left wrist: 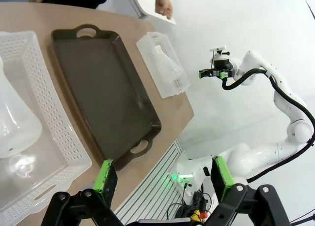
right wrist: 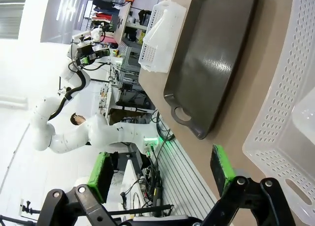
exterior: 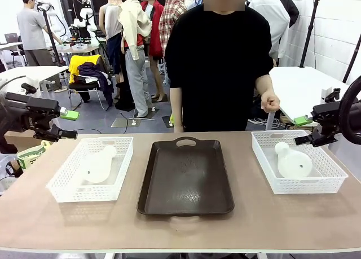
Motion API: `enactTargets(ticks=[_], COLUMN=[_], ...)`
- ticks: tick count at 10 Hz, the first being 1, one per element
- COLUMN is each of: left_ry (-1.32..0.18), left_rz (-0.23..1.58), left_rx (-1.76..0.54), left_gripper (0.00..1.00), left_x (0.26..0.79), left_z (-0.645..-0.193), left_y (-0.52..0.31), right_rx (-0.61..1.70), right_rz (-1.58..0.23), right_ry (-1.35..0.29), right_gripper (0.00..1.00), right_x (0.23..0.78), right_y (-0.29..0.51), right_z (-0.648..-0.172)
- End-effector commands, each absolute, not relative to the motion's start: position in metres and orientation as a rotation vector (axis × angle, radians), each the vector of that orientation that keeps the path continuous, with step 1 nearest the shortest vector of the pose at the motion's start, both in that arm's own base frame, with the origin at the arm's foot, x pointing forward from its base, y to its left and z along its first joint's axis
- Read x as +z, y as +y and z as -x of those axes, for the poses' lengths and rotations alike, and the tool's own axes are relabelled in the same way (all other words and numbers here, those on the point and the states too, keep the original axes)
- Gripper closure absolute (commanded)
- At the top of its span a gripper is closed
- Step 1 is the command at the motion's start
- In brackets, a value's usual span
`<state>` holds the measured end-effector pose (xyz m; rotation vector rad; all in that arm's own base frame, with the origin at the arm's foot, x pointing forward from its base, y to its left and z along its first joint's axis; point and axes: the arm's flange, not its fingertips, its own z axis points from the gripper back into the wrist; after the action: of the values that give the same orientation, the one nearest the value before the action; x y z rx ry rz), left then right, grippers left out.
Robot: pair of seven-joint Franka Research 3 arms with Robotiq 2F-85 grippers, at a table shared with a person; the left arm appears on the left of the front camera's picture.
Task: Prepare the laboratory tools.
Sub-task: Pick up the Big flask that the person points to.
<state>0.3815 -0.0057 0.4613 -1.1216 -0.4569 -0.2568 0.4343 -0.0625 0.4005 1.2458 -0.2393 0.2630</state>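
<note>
Two frosted-white conical flasks lie on their sides in white mesh baskets. One flask (exterior: 98, 166) (left wrist: 15, 122) rests in the left basket (exterior: 67, 185) (left wrist: 64, 137). The other flask (exterior: 293, 162) (left wrist: 167, 63) rests in the right basket (exterior: 333, 177) (right wrist: 280, 117). My left gripper (exterior: 69, 125) (left wrist: 163, 179) hovers open off the table's left end, above and behind its basket, holding nothing. Mirroring it at the table's right end, my right gripper (exterior: 302, 130) (right wrist: 161, 172) is open and empty beside the right basket's far corner.
A dark brown tray (exterior: 186, 177) (left wrist: 103, 93) (right wrist: 216, 58) lies bare between the baskets. A person in black stands at the far side, one fist (exterior: 271, 104) above the table's far right edge. Bare wood runs along the front edge.
</note>
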Motion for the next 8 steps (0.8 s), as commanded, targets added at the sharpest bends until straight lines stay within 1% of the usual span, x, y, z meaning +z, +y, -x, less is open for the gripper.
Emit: enactTargets(ticks=[1, 8], left_ry=[-0.46, -0.46], left_rz=[1.134, 1.134], left_rx=[-0.26, -0.26], left_gripper=[0.0, 0.0], left_x=[0.4621, 0.4621], left_z=[-0.3816, -0.3816], left_y=[-0.0061, -0.0061], right_rx=[0.265, 0.265], right_rz=[-1.246, -1.246], right_ry=[-0.234, -0.234], right_gripper=[0.0, 0.0], right_x=[0.3998, 0.3998], right_y=[-0.0624, -0.0624], right_z=[-0.4342, -0.4342])
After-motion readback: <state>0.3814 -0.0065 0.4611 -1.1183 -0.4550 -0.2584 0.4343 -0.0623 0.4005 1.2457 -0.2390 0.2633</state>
